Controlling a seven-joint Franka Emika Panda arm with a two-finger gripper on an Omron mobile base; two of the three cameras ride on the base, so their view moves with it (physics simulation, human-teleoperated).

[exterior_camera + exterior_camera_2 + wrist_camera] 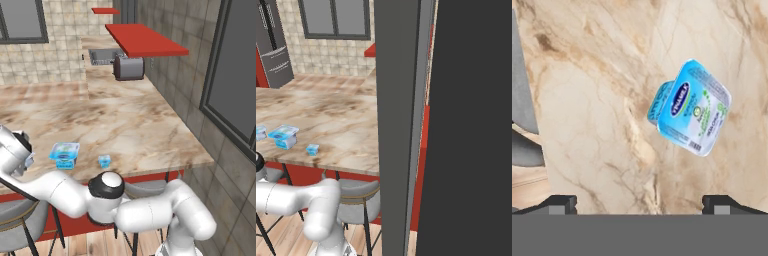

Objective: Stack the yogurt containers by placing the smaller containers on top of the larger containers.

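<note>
The widest yogurt tub stands near the front edge of the marble counter. The tiny cup sits a little to its right. Another light-blue tub is cut off by the left edge of the right base view. In the hand view I look down on one tub with a blue-and-white label lid; it lies above and right of centre. My gripper hangs above the counter, open and holding nothing, its fingertips wide apart. The tub is not between them.
A grey appliance and a sink stand at the far end of the counter, under red shelves. Grey stools stand below the counter's front edge. A dark pillar blocks the right of the right base view.
</note>
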